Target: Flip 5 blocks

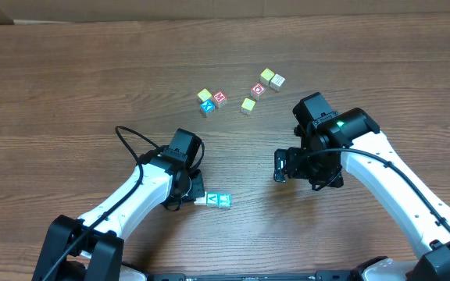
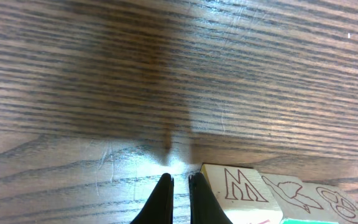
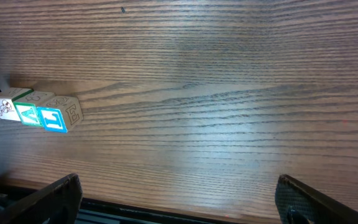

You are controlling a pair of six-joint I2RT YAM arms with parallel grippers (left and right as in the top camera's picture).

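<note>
Three blocks point(image 1: 216, 200) lie in a short row near the table's front; the right wrist view shows the same row of blocks point(image 3: 37, 110) with white, green and blue faces. My left gripper point(image 1: 191, 197) is at the row's left end, shut with nothing between its fingers. In the left wrist view the left gripper point(image 2: 180, 182) stands right beside the end block with a letter M point(image 2: 238, 185); a bird-picture block point(image 2: 294, 193) follows it. My right gripper point(image 1: 280, 165) hangs open to the right, and in its own view the right gripper point(image 3: 179, 198) holds nothing.
Several more blocks lie scattered at the back centre: a yellow-green one point(image 1: 205, 95), a red one point(image 1: 219, 97), a blue one point(image 1: 207, 108), another yellow-green one point(image 1: 248, 105), a red one point(image 1: 258, 90) and a pair point(image 1: 272, 78). A black cable point(image 1: 131, 140) loops by the left arm.
</note>
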